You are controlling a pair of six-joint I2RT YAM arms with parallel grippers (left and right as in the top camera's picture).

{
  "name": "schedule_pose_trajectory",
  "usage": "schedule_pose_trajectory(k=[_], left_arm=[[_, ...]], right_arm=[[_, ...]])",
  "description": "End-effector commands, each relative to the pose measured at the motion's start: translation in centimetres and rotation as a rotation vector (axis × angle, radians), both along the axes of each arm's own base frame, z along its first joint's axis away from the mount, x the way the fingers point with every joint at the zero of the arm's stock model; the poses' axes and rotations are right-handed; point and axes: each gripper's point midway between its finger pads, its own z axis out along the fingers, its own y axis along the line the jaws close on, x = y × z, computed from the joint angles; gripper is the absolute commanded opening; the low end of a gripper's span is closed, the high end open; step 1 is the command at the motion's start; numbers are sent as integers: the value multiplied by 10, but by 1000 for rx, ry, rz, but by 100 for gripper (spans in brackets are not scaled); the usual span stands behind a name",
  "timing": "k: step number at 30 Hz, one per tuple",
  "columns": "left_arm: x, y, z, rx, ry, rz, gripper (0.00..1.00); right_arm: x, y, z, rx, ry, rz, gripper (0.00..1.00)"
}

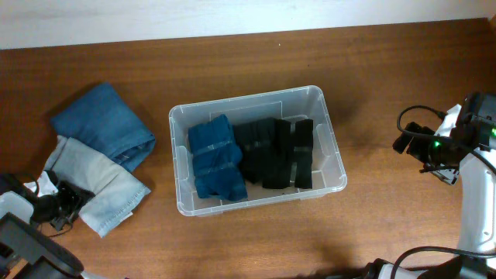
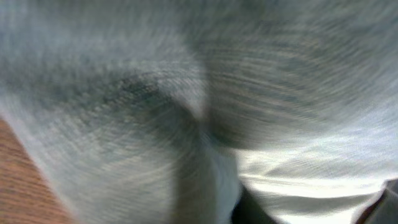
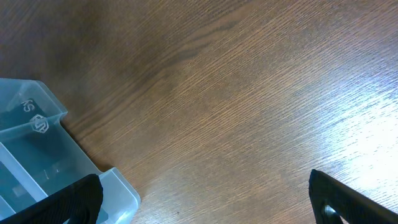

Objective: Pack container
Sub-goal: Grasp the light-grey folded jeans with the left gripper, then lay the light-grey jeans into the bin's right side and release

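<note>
The clear container [image 1: 335, 152] stands mid-table. Inside it lie a folded blue garment [image 1: 217, 159] on the left and folded black garments [image 1: 275, 151] on the right. Its corner shows in the right wrist view [image 3: 37, 124]. My left gripper [image 1: 63, 203] is at the left edge of a folded light grey-blue pair of jeans [image 1: 101, 182]. That fabric [image 2: 186, 93] fills the left wrist view, blurred, and hides the fingers. My right gripper [image 1: 409, 143] hangs open and empty to the right of the container, over bare wood [image 3: 205, 205].
A folded darker blue pair of jeans [image 1: 105, 124] lies just behind the light pair, at the left. The table's far edge runs along the top of the overhead view. Cables trail from the right arm [image 1: 473, 155].
</note>
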Motion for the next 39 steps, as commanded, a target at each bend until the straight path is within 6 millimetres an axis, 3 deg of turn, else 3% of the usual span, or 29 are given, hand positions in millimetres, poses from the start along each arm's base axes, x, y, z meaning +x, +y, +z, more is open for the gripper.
schedule_pose_trajectory(k=[1, 5, 8, 13, 18, 20, 23, 27, 32, 39], left_arm=[[8, -12, -4, -78, -42, -22, 1], [19, -25, 18, -147, -137, -42, 0], [27, -33, 53, -161, -226, -56, 0], [43, -58, 147, -181, -484, -127, 1], [44, -93, 240, -50, -683, -266, 1], [46, -125, 280, -6, -773, -348, 1], [48, -168, 306, -12, -856, -455, 1], [53, -230, 317, -85, -872, -570, 1], [61, -309, 308, -120, -820, -663, 1], [62, -423, 269, -163, -724, -758, 0]], right_arm=[[2, 0, 0, 6, -7, 0, 98], [1, 0, 0, 7, -6, 0, 98], [1, 0, 0, 7, -6, 0, 98], [2, 0, 0, 6, -7, 0, 98], [1, 0, 0, 6, -7, 0, 98], [2, 0, 0, 6, -7, 0, 98], [1, 0, 0, 6, -7, 0, 98], [1, 0, 0, 7, -6, 0, 98], [1, 0, 0, 6, -6, 0, 98], [1, 0, 0, 6, -6, 0, 98]])
